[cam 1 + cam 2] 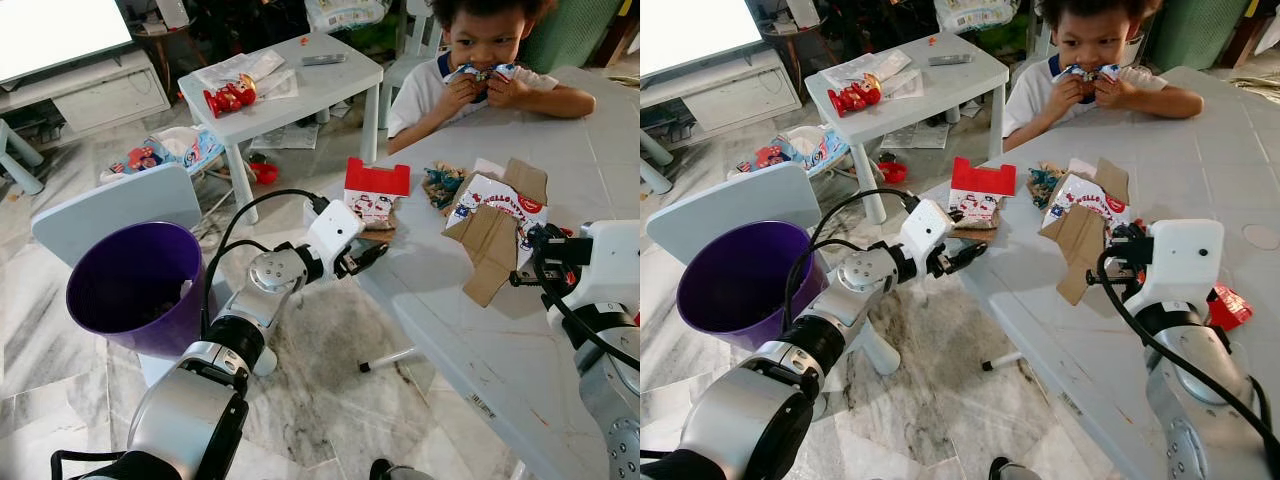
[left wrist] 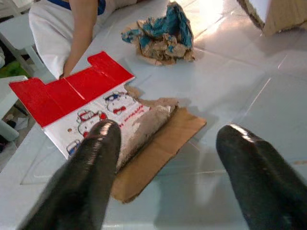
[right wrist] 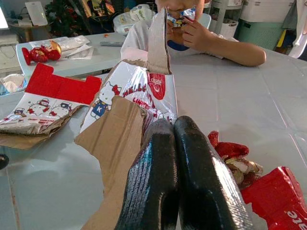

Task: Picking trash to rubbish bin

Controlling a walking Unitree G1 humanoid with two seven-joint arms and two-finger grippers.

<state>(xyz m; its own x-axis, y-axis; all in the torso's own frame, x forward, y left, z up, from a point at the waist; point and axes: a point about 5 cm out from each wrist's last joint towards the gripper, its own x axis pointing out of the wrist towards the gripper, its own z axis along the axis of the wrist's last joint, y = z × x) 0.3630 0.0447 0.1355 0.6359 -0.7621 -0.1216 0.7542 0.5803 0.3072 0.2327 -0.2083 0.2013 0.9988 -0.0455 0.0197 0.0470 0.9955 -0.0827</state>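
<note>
A purple bin (image 1: 135, 285) stands on a chair to my left, below the table. My left gripper (image 2: 172, 139) is open at the grey table's (image 1: 560, 150) near edge, its fingers low over a flattened red-and-white carton (image 2: 91, 100) with brown card under it. My right gripper (image 3: 173, 127) is shut on a torn cartoon-printed carton (image 1: 495, 225), holding it upright above the table. A crumpled blue-and-brown scrap (image 2: 160, 31) lies further in. A red wrapper (image 3: 278, 201) and a crumpled red-and-tan piece lie just beside my right gripper.
A person (image 1: 480, 70) sits at the far side of the table, hands at the mouth holding a wrapper. A white chair (image 1: 110, 205) stands under the bin. A small white table (image 1: 290, 85) with toys is beyond, and the floor is marble.
</note>
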